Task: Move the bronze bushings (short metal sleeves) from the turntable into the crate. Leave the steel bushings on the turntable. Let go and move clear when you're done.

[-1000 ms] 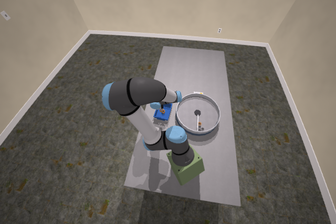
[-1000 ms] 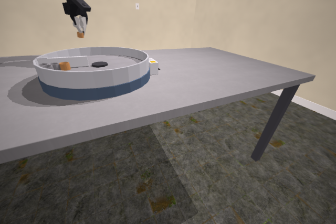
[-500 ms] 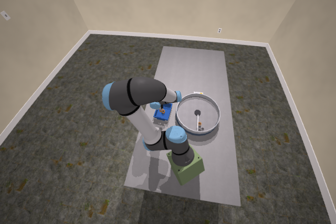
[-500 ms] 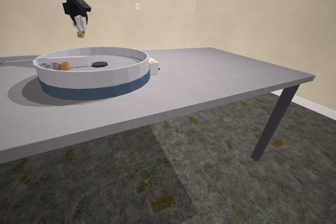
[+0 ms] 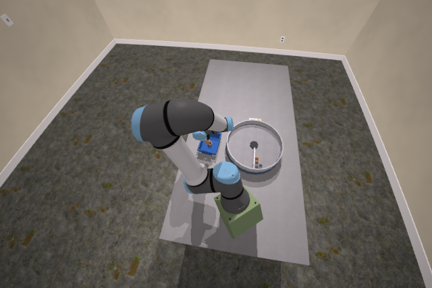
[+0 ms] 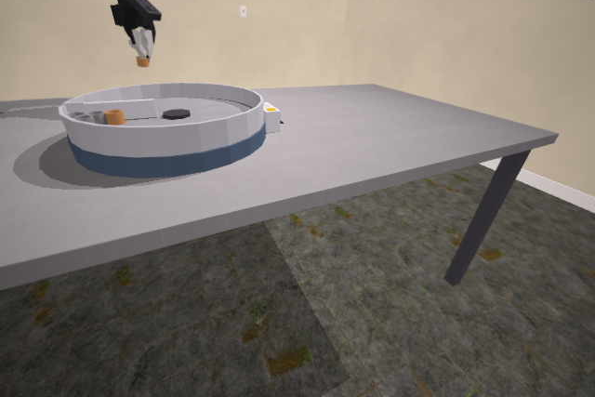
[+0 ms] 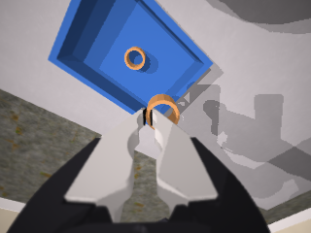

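My gripper (image 5: 208, 139) (image 6: 143, 52) (image 7: 148, 109) is shut on the wall of a bronze bushing (image 6: 142, 61) (image 7: 163, 97) and holds it high above the table. In the wrist view it hangs over the near corner of the blue crate (image 5: 201, 147) (image 7: 83, 35). One more bronze bushing (image 7: 126, 58) lies inside the crate. On the round turntable (image 5: 279, 145) (image 6: 167, 140), a bronze bushing (image 5: 256, 158) (image 6: 114, 116) stands by the white divider, next to grey steel bushings (image 5: 258, 165) (image 6: 91, 117). The crate is hidden in the exterior view.
The turntable has a tall white rim, a blue base band and a black hub (image 6: 176, 113). A small white box (image 6: 271, 116) with a yellow top sits against its rim. The arm's green base block (image 5: 244, 218) stands at the table's near end.
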